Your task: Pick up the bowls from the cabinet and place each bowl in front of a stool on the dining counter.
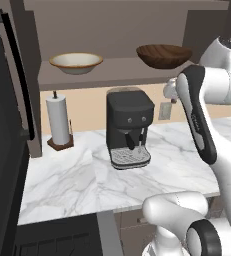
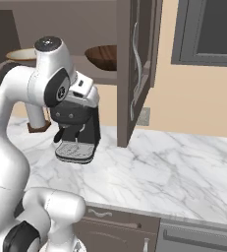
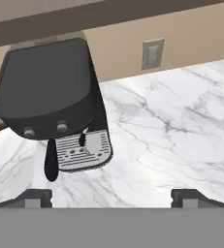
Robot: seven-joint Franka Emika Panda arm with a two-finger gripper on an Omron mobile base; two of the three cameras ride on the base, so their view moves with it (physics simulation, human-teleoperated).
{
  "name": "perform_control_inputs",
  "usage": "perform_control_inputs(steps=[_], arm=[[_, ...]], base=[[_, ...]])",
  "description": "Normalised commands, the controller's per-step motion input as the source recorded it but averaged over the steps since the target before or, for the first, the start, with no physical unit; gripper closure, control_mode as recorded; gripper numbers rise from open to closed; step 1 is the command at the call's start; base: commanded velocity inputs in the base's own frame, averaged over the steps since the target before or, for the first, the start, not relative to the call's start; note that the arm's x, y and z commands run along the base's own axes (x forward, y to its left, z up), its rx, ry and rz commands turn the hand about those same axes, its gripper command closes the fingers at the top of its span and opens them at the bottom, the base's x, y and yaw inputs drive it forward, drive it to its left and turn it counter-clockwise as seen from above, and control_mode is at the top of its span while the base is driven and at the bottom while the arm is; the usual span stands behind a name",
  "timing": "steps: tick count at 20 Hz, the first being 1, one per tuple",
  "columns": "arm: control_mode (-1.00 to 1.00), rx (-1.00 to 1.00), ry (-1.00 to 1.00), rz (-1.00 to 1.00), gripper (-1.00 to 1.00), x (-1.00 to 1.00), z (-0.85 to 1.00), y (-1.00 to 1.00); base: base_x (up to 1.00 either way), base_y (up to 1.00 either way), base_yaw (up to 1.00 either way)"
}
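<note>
A black coffee machine (image 1: pixel 129 127) stands upright on the white grey-veined marble surface (image 1: pixel 72 182), its ribbed metal drip tray (image 3: pixel 82 151) at the front and two small round knobs on its face. In the hand view it lies ahead of the fingers (image 3: pixel 34 197), nearer the left one than the right. A paper towel roll (image 1: pixel 58 120) stands upright on a brown wooden base, to the far side of the coffee machine and apart from it. A grey wall outlet (image 3: pixel 152 54) sits on the beige wall, ahead of the right fingertip and well beyond it. A dark-framed window (image 2: pixel 211 30) is set in that wall.
</note>
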Motion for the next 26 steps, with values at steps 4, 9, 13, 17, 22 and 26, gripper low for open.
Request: perform_control_inputs(steps=[4,9,13,17,22,26], arm=[[-1.0,0.13,-0.22,-0.38,-1.0,-0.24,0.59,-0.14],[-1.0,0.22,-0.22,-0.41,-1.0,-0.02,0.38,-0.06],[-1.0,0.23,-0.22,-0.4,-1.0,0.0,0.25,0.0],[-1.0,0.21,-0.25,-0.34,-1.0,0.0,0.1,0.0],[-1.0,0.22,-0.26,-0.2,-1.0,0.0,0.03,-0.19],[-1.0,0.18,-0.12,-0.01,-1.0,0.0,0.34,-0.45]], base=[[0.0,0.0,0.0],[0.0,0.0,0.0],[0.0,0.0,0.0],[0.0,0.0,0.0],[0.0,0.0,0.0],[0.0,0.0,0.0]])
